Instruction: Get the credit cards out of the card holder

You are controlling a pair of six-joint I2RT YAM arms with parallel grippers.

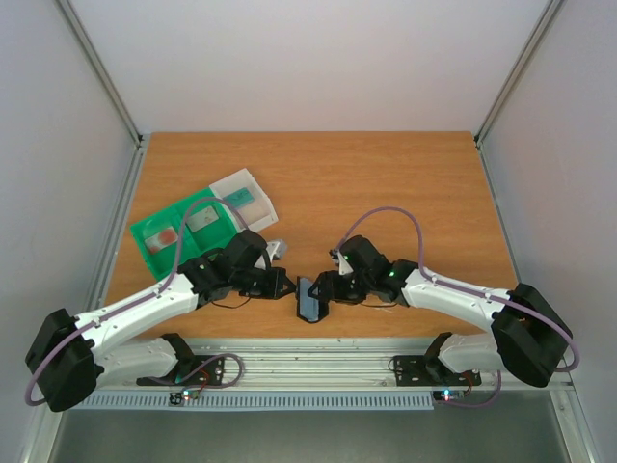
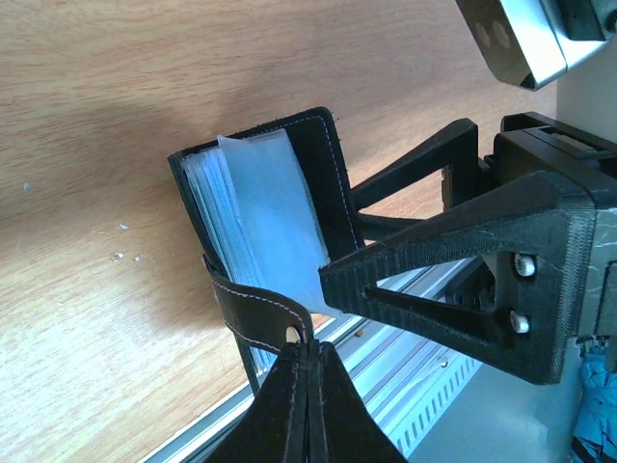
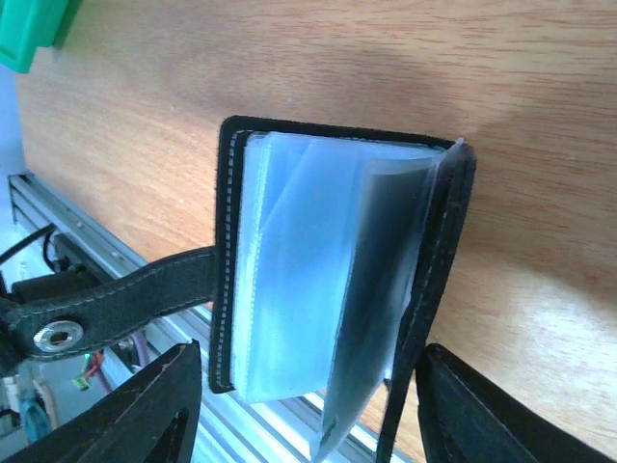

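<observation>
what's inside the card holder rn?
The open card holder shows clear plastic sleeves fanned out; no card shows through the front ones. Sleeves stacked behind are covered, so a card there cannot be ruled out.

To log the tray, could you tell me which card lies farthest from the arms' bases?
The teal card, at the tray's far right end; the grey card and red-pink card lie nearer and further left.
</observation>
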